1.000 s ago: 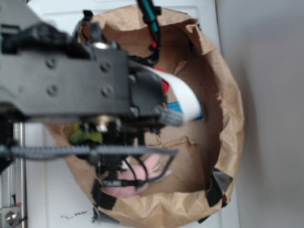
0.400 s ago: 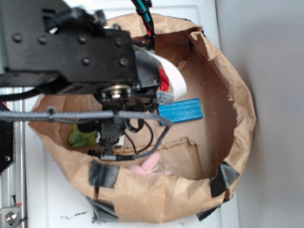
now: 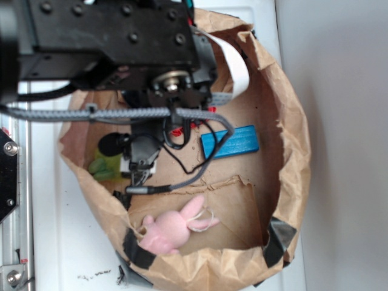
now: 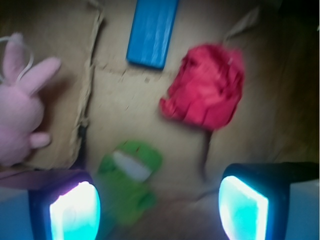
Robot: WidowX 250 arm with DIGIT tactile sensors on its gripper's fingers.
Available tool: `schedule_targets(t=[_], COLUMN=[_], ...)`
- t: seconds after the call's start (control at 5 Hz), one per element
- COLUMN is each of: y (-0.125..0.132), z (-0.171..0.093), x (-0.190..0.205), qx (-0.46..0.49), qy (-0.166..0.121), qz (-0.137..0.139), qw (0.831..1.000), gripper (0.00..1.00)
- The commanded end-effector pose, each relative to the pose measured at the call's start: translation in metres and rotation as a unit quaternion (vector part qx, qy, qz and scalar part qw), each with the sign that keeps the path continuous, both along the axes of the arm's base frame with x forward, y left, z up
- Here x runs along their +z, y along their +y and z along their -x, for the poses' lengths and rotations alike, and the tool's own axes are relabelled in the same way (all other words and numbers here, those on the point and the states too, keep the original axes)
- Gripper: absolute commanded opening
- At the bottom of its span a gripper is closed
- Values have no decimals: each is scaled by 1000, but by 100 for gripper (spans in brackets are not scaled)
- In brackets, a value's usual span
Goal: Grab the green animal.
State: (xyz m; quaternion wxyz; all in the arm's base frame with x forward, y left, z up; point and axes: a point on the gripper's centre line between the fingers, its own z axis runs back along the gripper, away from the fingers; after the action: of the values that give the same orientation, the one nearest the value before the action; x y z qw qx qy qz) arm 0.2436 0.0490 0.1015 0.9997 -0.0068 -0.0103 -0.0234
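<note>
Our spread gripper [image 4: 157, 205] hangs right of the green animal [image 4: 129, 177], so we judge closing now could miss it.

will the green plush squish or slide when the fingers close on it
The green animal looks fuzzy and soft, so it will likely squash rather than slip. It seems light and may shift on the paper bag floor if nudged by the open gripper.

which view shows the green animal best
The wrist view: the green animal lies in plain sight on the cardboard floor between the open gripper fingers, nearer the left one, its white patch visible though blurred. The exterior view shows only a green sliver, mostly hidden by the arm.
</note>
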Motion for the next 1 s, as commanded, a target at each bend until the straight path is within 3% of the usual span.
schedule_targets(t=[0.0, 0.2, 0.4, 0.6, 0.8], y=[-3, 0, -10, -15, -28], z=[-1, -1, 25, 38, 50], x=[-2, -17, -35, -44, -52], qx=[28, 32, 6, -1, 5], qy=[-20, -26, 5, 11, 41], qz=[-13, -17, 5, 13, 12], qw=[999, 999, 1000, 1000, 999], gripper=[100, 100, 100, 100, 100])
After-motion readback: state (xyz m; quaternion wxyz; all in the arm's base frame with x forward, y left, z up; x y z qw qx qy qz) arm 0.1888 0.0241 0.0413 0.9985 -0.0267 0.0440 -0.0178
